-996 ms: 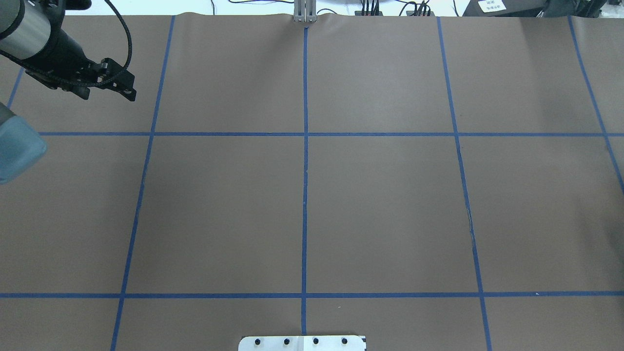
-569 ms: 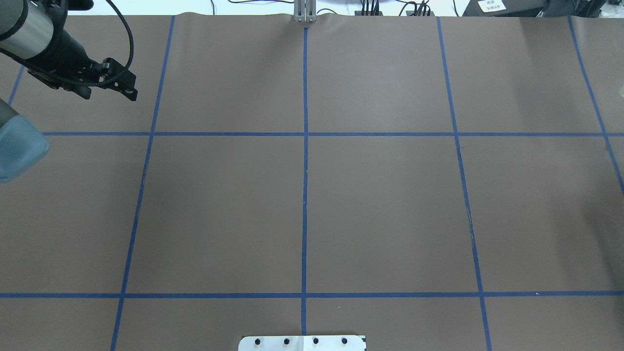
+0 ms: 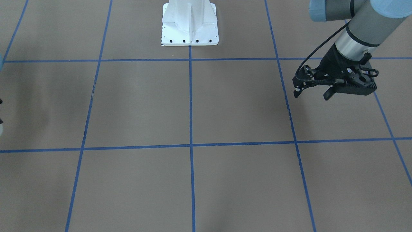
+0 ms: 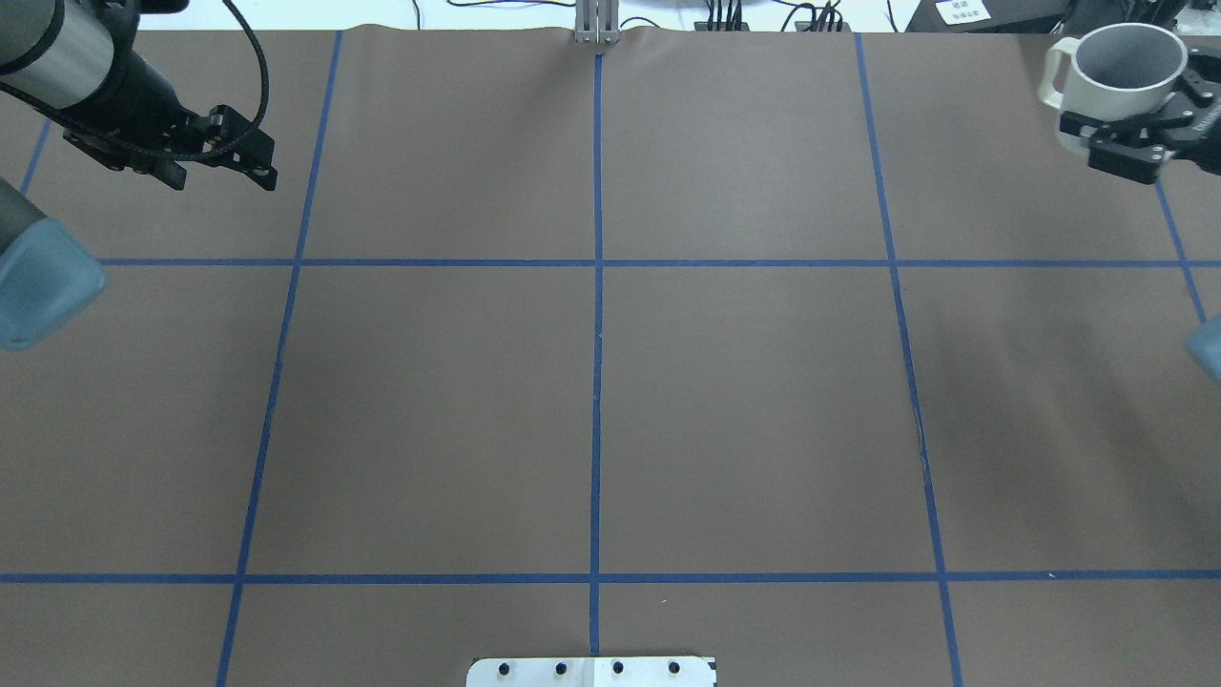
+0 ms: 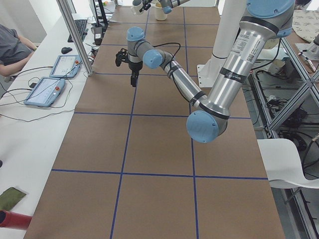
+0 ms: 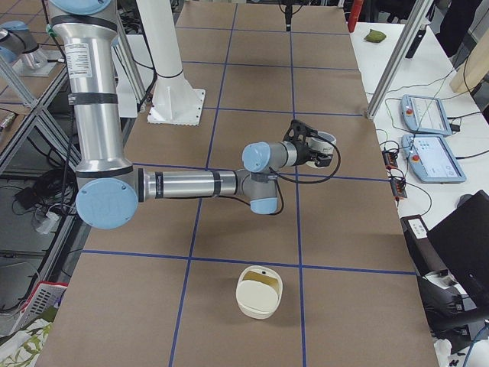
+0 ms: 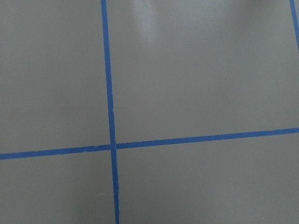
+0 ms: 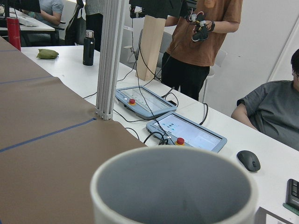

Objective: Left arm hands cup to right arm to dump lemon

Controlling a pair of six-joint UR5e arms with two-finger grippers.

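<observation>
The cup (image 4: 1116, 67) is a white mug with a grey inside. It is upright in my right gripper (image 4: 1140, 124), which is shut on its body above the table's far right corner. The right wrist view shows the cup's rim (image 8: 173, 163) close up. The exterior right view shows the cup (image 6: 327, 141) in the right gripper (image 6: 312, 149). No lemon shows in the cup or on the table. My left gripper (image 4: 224, 179) is open and empty over the far left of the table, and it also shows in the front view (image 3: 311, 94).
A cream container (image 6: 260, 290) stands on the table beyond the right arm's end. The white robot base (image 3: 190, 22) is at the near middle edge. A bench with tablets (image 6: 428, 115) and people runs along the far side. Blue tape lines (image 4: 596, 286) grid the brown table.
My right gripper has come into the overhead view at the far right, holding the cup. My left gripper has shifted slightly right and stays open.
</observation>
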